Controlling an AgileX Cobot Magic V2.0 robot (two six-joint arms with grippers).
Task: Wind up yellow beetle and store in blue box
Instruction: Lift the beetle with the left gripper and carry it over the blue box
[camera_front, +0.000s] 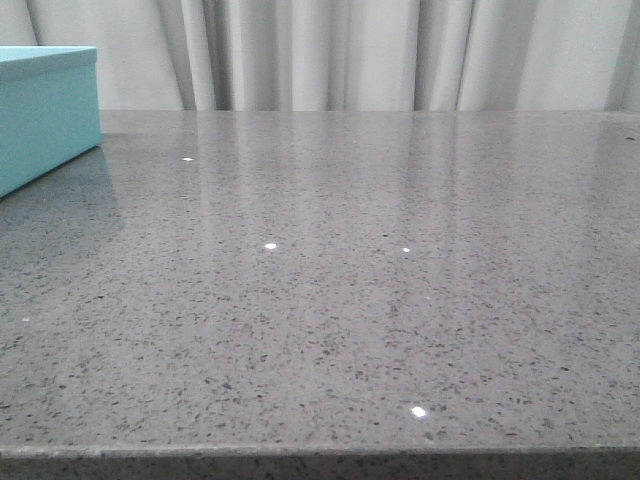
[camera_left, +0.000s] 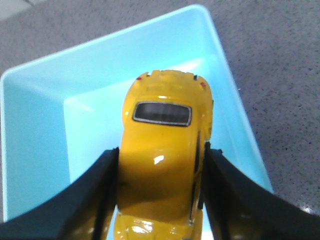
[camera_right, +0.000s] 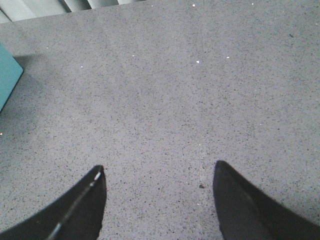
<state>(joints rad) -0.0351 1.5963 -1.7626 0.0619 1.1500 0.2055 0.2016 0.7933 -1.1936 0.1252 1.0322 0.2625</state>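
Note:
In the left wrist view my left gripper (camera_left: 161, 150) is shut on the yellow beetle (camera_left: 165, 150), its black fingers (camera_left: 95, 190) pressed against both sides of the car's roof. The car hangs over the open inside of the blue box (camera_left: 35, 130). The blue box also shows at the far left of the front view (camera_front: 45, 110) and as a corner in the right wrist view (camera_right: 7, 75). My right gripper (camera_right: 159, 170) is open and empty above bare table. Neither gripper shows in the front view.
The grey speckled table (camera_front: 350, 280) fills the front view, with its front edge near the bottom. Pale curtains (camera_front: 350, 50) hang behind the far edge. The table (camera_left: 280, 75) surrounds the box in the left wrist view.

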